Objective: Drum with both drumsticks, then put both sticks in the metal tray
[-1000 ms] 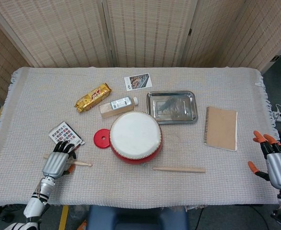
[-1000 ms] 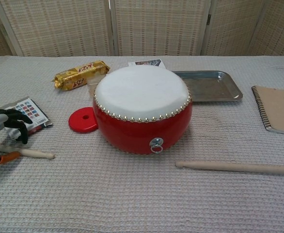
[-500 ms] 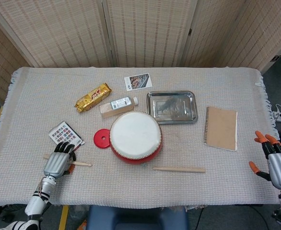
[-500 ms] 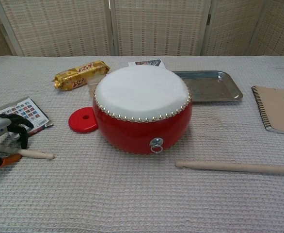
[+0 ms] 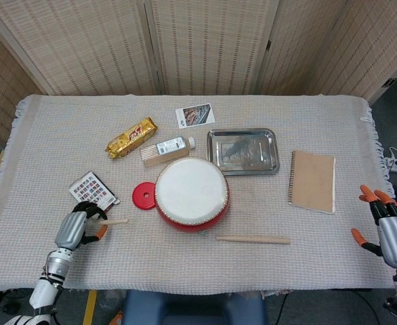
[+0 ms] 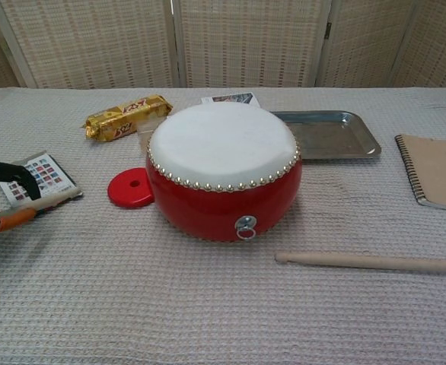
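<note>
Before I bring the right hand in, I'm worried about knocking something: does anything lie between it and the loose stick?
Nothing visible. The right hand sits off the table's right edge, and only bare cloth lies between it and the stick. The notebook lies farther back, off that line.

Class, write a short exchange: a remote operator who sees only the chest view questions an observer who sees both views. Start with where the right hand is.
Operator: Where is the right hand?
Observer: The right hand hangs past the right edge of the table, fingers apart, holding nothing.
Operator: What lies behind the drum?
Observer: A clear bottle with a white label lies between the snack bar and the metal tray.
</note>
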